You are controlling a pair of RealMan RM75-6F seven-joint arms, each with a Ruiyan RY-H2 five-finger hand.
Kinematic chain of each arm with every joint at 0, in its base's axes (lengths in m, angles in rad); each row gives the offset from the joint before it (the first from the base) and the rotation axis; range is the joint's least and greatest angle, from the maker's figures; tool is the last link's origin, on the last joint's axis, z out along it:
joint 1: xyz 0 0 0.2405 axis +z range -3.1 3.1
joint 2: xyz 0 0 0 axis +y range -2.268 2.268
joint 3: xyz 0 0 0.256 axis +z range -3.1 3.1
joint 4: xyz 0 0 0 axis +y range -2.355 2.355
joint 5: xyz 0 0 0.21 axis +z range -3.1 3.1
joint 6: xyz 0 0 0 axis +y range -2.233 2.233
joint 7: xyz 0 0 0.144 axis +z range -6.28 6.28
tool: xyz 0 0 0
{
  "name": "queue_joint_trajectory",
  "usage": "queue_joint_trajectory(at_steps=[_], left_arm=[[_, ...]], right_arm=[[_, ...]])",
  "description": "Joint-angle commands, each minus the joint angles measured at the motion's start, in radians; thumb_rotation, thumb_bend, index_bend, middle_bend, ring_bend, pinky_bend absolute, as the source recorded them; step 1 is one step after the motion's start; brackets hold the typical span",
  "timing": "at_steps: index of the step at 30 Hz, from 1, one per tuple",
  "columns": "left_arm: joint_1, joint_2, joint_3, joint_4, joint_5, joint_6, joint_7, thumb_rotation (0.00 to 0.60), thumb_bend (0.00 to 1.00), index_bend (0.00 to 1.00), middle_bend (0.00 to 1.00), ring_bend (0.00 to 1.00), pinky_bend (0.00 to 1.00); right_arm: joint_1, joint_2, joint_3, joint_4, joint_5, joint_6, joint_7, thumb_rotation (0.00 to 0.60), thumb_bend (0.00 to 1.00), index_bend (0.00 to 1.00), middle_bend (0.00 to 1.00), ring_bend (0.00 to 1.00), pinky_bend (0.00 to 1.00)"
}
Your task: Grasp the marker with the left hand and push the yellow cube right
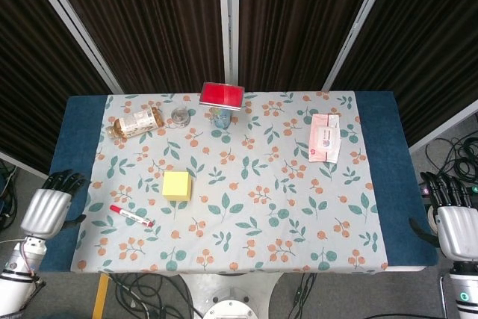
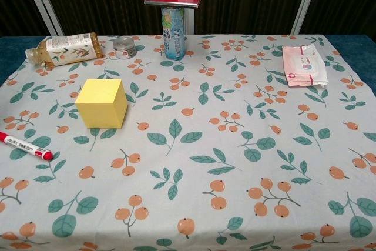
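Note:
A red and white marker [image 1: 131,216] [image 2: 24,146] lies on the floral tablecloth near the table's left front. The yellow cube [image 1: 177,185] [image 2: 103,103] sits just behind and to the right of it. My left hand [image 1: 51,206] hovers over the blue table edge left of the marker, fingers apart, holding nothing. My right hand [image 1: 451,216] hangs beyond the table's right edge, fingers apart and empty. Neither hand shows in the chest view.
At the back stand a can [image 1: 220,117] [image 2: 173,32] with a red box [image 1: 221,95] on top, a small jar [image 1: 180,115] and a lying bottle [image 1: 134,123] [image 2: 66,48]. A wipes pack [image 1: 325,138] [image 2: 303,64] lies back right.

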Motion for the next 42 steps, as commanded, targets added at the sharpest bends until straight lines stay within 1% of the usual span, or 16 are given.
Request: queue_joint_trajectory(at_steps=[1, 6, 11, 17, 20, 29, 33, 38, 42], left_arm=[[-0.041, -0.024, 0.013, 0.051, 0.020, -0.055, -0.016, 0.600, 0.18, 0.39, 0.41, 0.22, 0.20], [-0.084, -0.064, 0.034, 0.116, 0.027, -0.135, -0.020, 0.600, 0.19, 0.40, 0.44, 0.23, 0.20], [-0.112, -0.112, 0.049, 0.169, 0.022, -0.192, -0.003, 0.600, 0.20, 0.40, 0.45, 0.23, 0.20], [-0.137, -0.165, 0.062, 0.215, 0.012, -0.244, 0.020, 0.600, 0.23, 0.40, 0.45, 0.23, 0.20], [-0.146, -0.183, 0.066, 0.230, 0.005, -0.262, 0.028, 0.600, 0.25, 0.42, 0.47, 0.25, 0.20], [-0.168, -0.215, 0.067, 0.238, -0.020, -0.297, 0.081, 0.600, 0.26, 0.45, 0.53, 0.30, 0.20], [-0.176, -0.223, 0.067, 0.233, -0.030, -0.306, 0.102, 0.600, 0.27, 0.50, 0.57, 0.34, 0.20], [-0.180, -0.232, 0.066, 0.230, -0.045, -0.313, 0.129, 0.600, 0.27, 0.50, 0.58, 0.35, 0.20], [-0.186, -0.232, 0.066, 0.219, -0.056, -0.320, 0.149, 0.600, 0.29, 0.51, 0.59, 0.36, 0.20]], right_arm=[[-0.001, -0.001, 0.000, 0.001, 0.000, 0.001, 0.002, 0.600, 0.15, 0.00, 0.09, 0.00, 0.02], [-0.003, -0.002, -0.001, 0.005, 0.000, 0.002, 0.006, 0.600, 0.15, 0.00, 0.09, 0.00, 0.02], [-0.001, -0.002, -0.002, 0.006, 0.001, -0.003, 0.009, 0.600, 0.15, 0.00, 0.09, 0.00, 0.02], [0.000, -0.003, -0.002, 0.010, 0.000, -0.005, 0.015, 0.600, 0.15, 0.00, 0.09, 0.00, 0.02], [0.002, -0.002, 0.000, 0.010, 0.002, -0.008, 0.017, 0.600, 0.15, 0.00, 0.09, 0.00, 0.02], [0.002, -0.007, -0.002, 0.019, 0.005, -0.013, 0.025, 0.600, 0.15, 0.00, 0.10, 0.00, 0.01], [0.003, -0.007, 0.000, 0.024, 0.008, -0.015, 0.031, 0.600, 0.15, 0.00, 0.10, 0.00, 0.01], [0.002, -0.010, -0.002, 0.031, 0.009, -0.016, 0.039, 0.600, 0.15, 0.00, 0.10, 0.00, 0.01], [0.002, -0.012, -0.001, 0.038, 0.012, -0.017, 0.046, 0.600, 0.15, 0.00, 0.10, 0.00, 0.01]])
